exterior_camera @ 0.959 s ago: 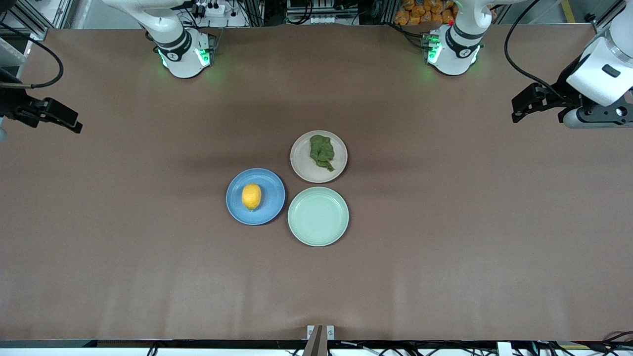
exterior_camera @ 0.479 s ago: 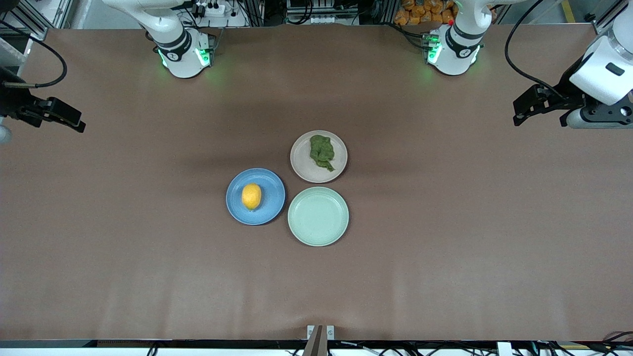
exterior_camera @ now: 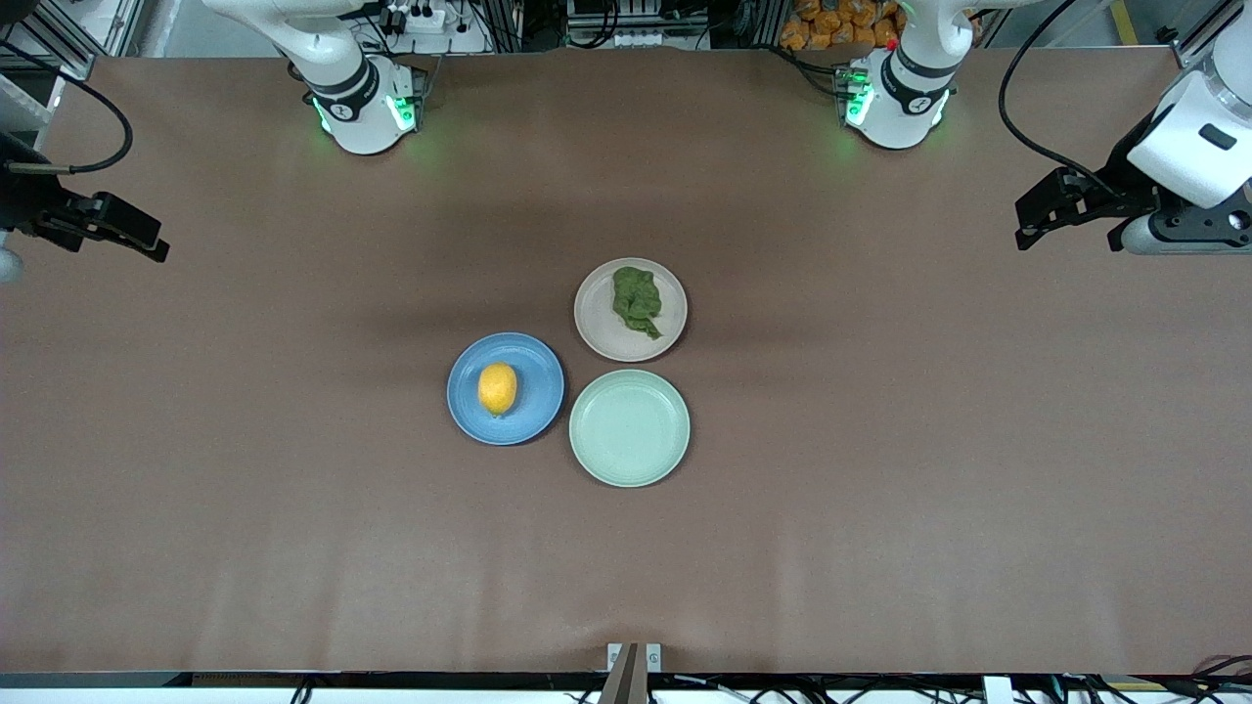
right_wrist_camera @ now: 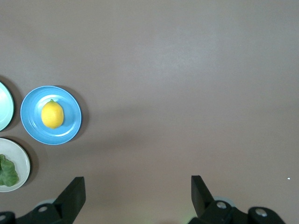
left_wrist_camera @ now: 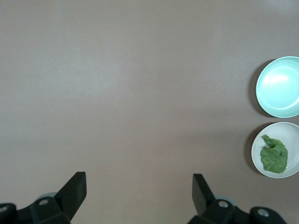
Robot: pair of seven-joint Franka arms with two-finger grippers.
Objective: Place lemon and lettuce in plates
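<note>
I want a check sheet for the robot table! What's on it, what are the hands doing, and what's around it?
Surface: brown table, flat, a few soft creases.
Job's things: lemon on the blue plate; lettuce on the beige plate. Both plates touch or nearly touch the mint plate.
Clutter: mint plate holds nothing.
Hands: left hand open, holding nothing, over the left arm's end of the table; right hand open, holding nothing, over the right arm's end. Both arms wait.
Cables: black cables loop from each arm, off the plates.
Surroundings: metal frames and orange things past the bases.
</note>
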